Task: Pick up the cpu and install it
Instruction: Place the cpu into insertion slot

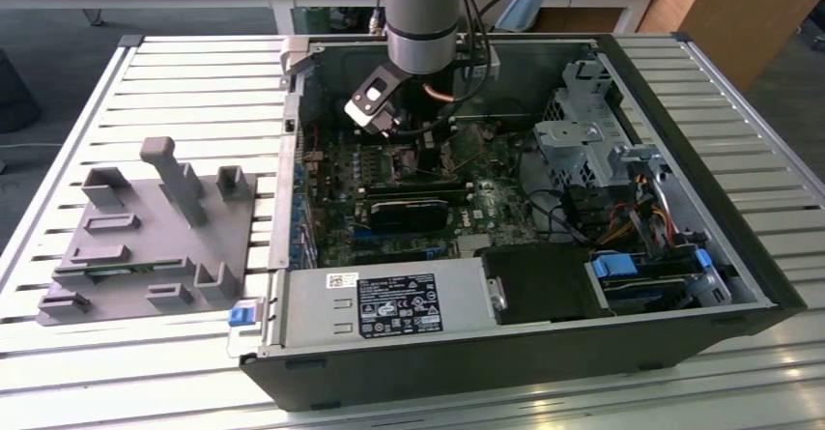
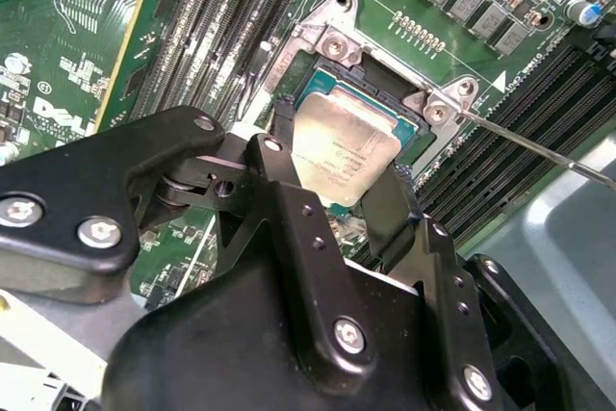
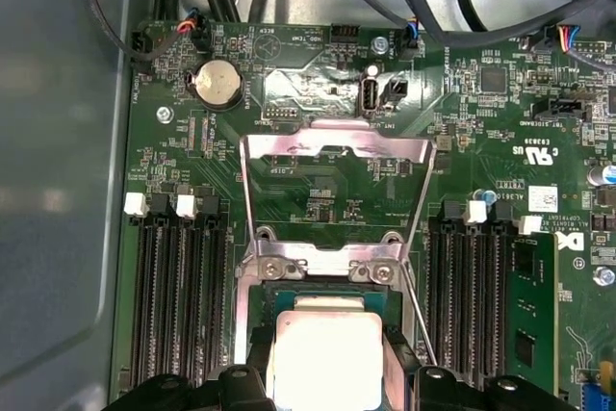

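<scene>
One robot arm (image 1: 419,14) hung over an open PC case (image 1: 722,285) lying on a slatted metal desk (image 1: 193,72). In the second wrist view its claw (image 2: 337,185) was narrowed onto the cpu (image 2: 342,146), w/ one black finger (image 2: 289,209) against each of two opposite edges and the silver lid facing up. The chip sat directly over the socket (image 2: 380,69), inside its metal frame. Whether it was fully down on the contacts or a touch above them could not be told. In the first wrist view the load plate (image 3: 332,144) stood hinged open behind the socket. A thin lever (image 2: 539,148) ran just beside one corner of the frame. Likely risks: if the chip was slightly rotated or tilted vs. the socket, pressing it down could bend contacts or leave it riding on the rim. Letting go unevenly could nudge it out of square. The raised plate or a lever could also catch a finger, esp. given how tightly the frame surrounded the chip. Counts: 1 arm, 1 claw w/ 2 fingers, 1 cpu, 1 socket, 1 load plate, 2 levers. The memory slots (image 3: 178,305) looked to number 8, four on each side of the socket, w/ 1 memory stick (image 3: 531,305) fitted. Also 1 coin cell (image 3: 219,82) on the board and 1 grey fixture tray (image 1: 129,256) on the desk beside the case.
</scene>
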